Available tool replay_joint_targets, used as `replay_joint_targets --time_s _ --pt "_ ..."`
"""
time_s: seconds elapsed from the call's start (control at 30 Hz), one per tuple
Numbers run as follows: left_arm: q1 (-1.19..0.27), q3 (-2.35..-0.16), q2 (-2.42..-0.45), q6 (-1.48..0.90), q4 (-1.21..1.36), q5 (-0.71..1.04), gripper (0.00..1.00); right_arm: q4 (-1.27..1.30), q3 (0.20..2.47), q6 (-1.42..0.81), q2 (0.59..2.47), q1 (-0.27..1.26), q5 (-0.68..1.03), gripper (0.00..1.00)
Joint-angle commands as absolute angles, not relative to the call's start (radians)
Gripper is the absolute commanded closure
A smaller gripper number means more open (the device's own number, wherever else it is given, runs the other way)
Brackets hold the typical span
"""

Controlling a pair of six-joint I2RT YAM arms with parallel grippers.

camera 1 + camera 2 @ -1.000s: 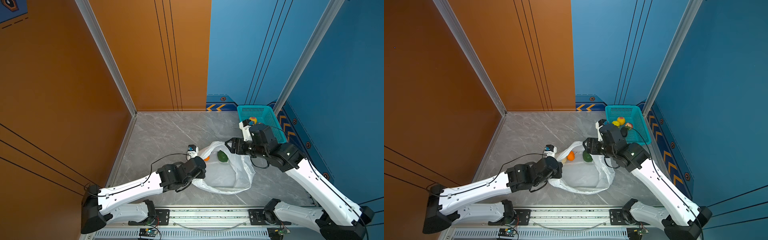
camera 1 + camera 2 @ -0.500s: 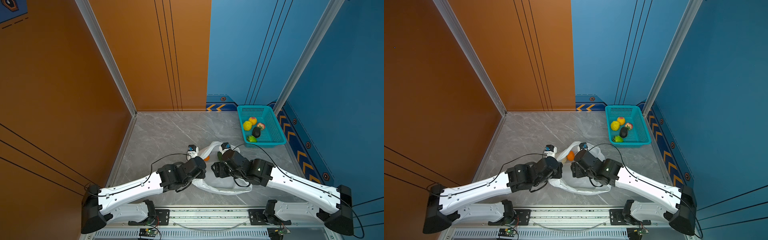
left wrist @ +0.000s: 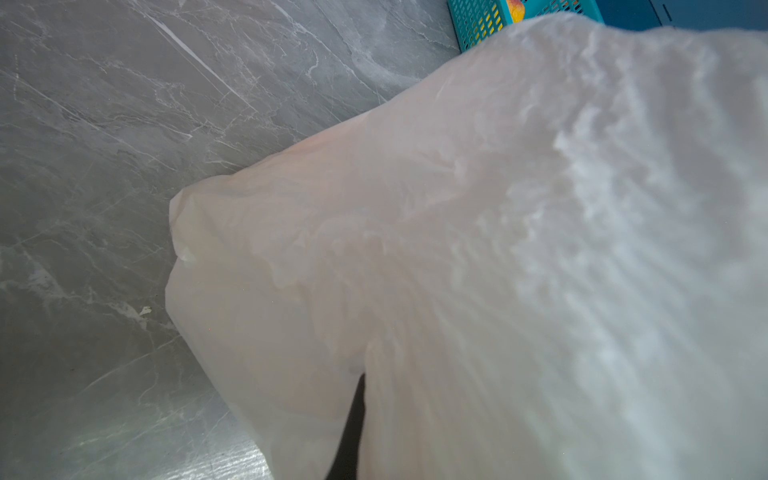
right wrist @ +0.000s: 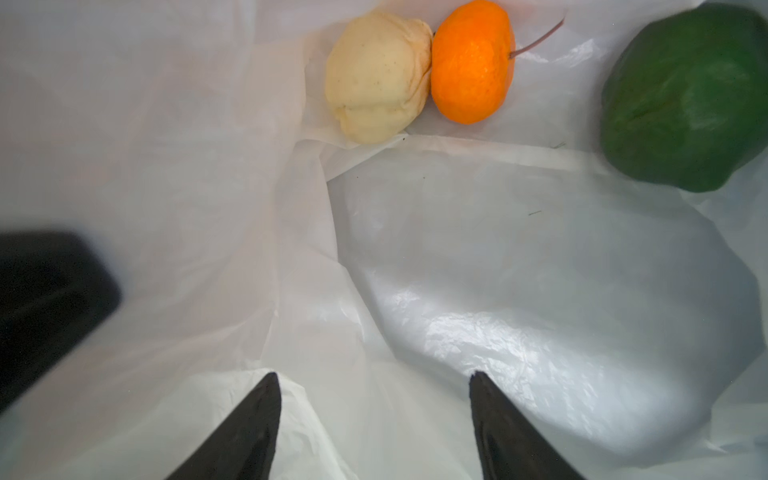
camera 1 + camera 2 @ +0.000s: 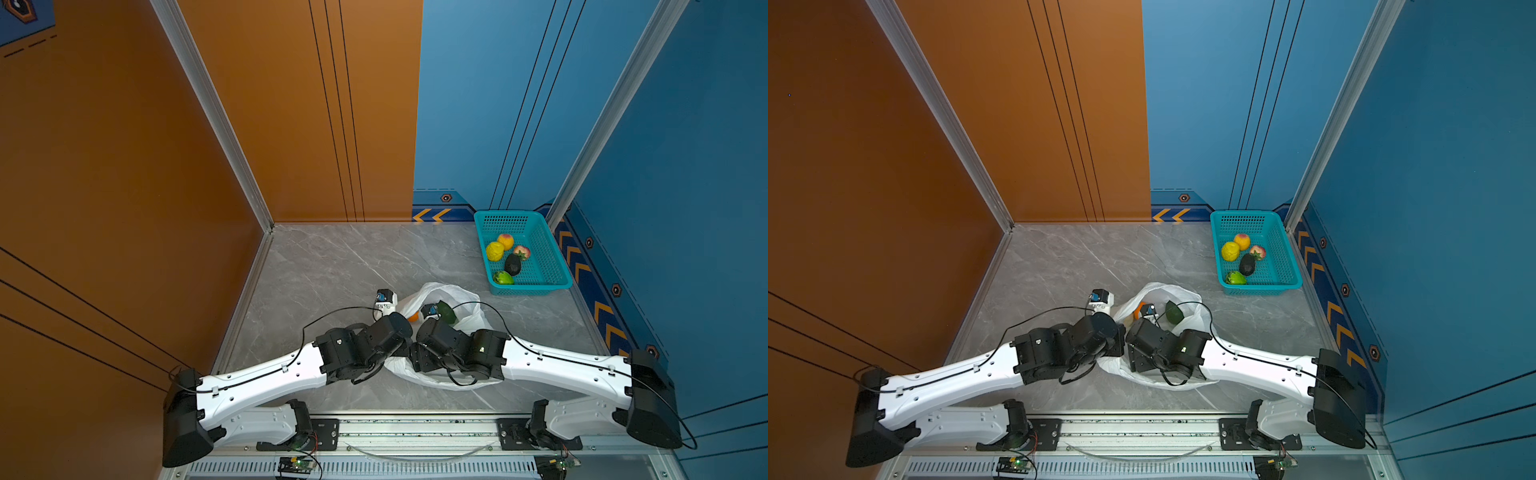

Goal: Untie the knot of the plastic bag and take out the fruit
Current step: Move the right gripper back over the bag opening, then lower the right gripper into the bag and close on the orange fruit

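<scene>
Right wrist view puts me inside the plastic bag [image 4: 540,291]. The right claw [image 4: 372,378] is spread wide. Its two dark fingertips [image 4: 266,407] stand apart with only crinkled white film between them, so it grips nothing. Ahead of the claw, against a fold of the bag, a cream-white fruit [image 4: 378,77] touches an orange fruit [image 4: 471,62]. Well apart from that pair lies a dark green fruit [image 4: 685,95]. All three rest on the bag's inner film, clear of the fingertips.

Left wrist view is mostly filled by the outside of the bag. Its plastic fans out in pleats from the left claw [image 3: 353,419], of which I see only a dark sliver. That claw is clamped tight on the bag's film, which rises to it from the grey marble bench [image 3: 104,166].

In both top views the bag sits near the middle of the bench, closer to the near edge, with its mouth open. Both wrists meet over its near left side. The dark green fruit and a bit of the orange one show in the mouth.

The teal basket [image 5: 505,222] stands in the far right corner of the bench, well apart from the bag. It holds a yellow fruit [image 5: 494,251], a peach-coloured fruit [image 5: 505,240], a red-pink fruit [image 5: 521,251], a black fruit [image 5: 512,264] and a bright green fruit [image 5: 503,277].
</scene>
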State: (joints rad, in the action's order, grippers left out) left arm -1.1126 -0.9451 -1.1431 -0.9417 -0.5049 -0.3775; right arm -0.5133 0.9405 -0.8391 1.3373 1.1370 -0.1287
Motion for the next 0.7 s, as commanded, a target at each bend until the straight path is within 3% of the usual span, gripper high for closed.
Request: replay_joint_targets --time_s 0.0,0.27,0.67 --pt "-1.104 -0.978 -1.144 -0.928 -0.527 -0.399 1.00 -0.470 0.890 -0.882 1.353 1.117 -0.085 0.28" --pt "-1.106 -0.961 -1.139 -0.932 -0.528 -0.378 1.00 -0.290 0.840 -0.890 1.412 1.002 -0.007 0.26" --pt "-1.109 -0.967 -1.173 -0.910 -0.526 -0.307 1.00 0.040 0.839 -1.046 1.614 0.924 -0.159 0.17"
